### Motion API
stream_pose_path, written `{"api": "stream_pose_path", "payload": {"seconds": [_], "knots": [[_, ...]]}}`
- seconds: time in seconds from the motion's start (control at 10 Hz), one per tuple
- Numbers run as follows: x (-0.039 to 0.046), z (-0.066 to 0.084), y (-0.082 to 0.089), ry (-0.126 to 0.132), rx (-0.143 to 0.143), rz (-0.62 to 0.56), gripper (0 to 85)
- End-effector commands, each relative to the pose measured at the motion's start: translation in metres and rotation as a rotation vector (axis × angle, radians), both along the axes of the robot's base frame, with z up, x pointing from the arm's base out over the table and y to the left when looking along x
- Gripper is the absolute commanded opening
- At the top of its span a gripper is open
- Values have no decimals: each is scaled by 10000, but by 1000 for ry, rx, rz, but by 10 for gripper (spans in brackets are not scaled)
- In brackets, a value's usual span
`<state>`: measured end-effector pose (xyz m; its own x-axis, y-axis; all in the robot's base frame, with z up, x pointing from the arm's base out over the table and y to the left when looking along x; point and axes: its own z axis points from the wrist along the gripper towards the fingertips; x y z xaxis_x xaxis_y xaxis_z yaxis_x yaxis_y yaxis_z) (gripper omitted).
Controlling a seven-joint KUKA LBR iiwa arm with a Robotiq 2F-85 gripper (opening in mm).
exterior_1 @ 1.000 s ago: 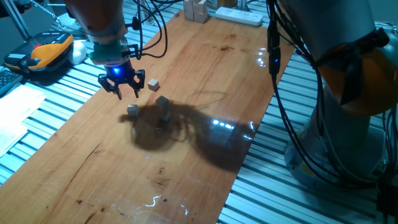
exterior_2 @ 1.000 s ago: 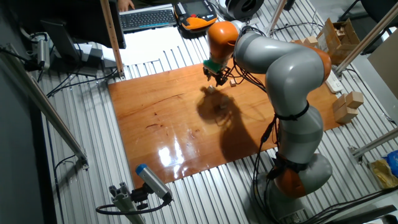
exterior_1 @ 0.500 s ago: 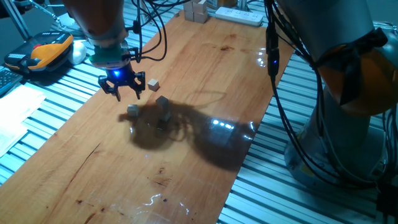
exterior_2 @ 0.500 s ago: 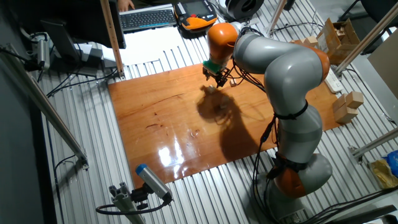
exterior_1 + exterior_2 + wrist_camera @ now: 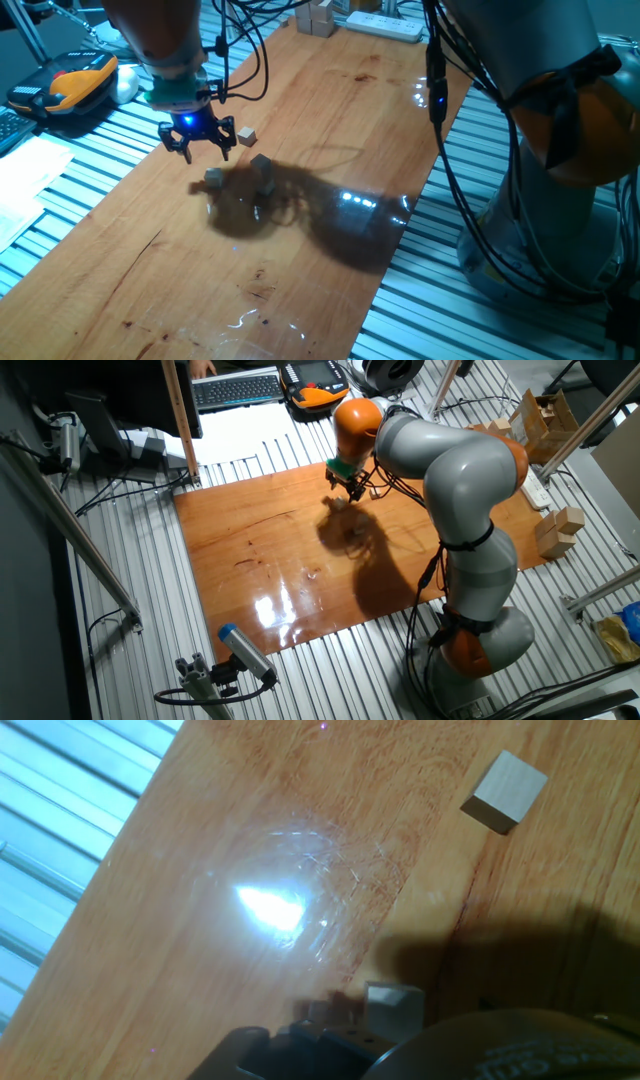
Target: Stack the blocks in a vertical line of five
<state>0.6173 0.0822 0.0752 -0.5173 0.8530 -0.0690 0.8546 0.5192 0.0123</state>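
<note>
Blocks sit loose mid-frame (stack barely begun), so your gripper hovers upper left, wide open and holding no block.

The arm is built of fat grey rounded segments with orange joint rings, one orange ring low at its base near the desk edge. Black cables trail along it. A teal collar sits above the black-fingered gripper, which carries a blue light.
</note>
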Motion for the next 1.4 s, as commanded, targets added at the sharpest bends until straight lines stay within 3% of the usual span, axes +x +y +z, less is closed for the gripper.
{"api": "stream_pose_path", "payload": {"seconds": [0.0,0.5,1.3], "knots": [[0,-7,2,-1,2,0,680],[-1,-91,8,-4,5,8,680],[-66,-244,64,3,-36,26,680]]}}
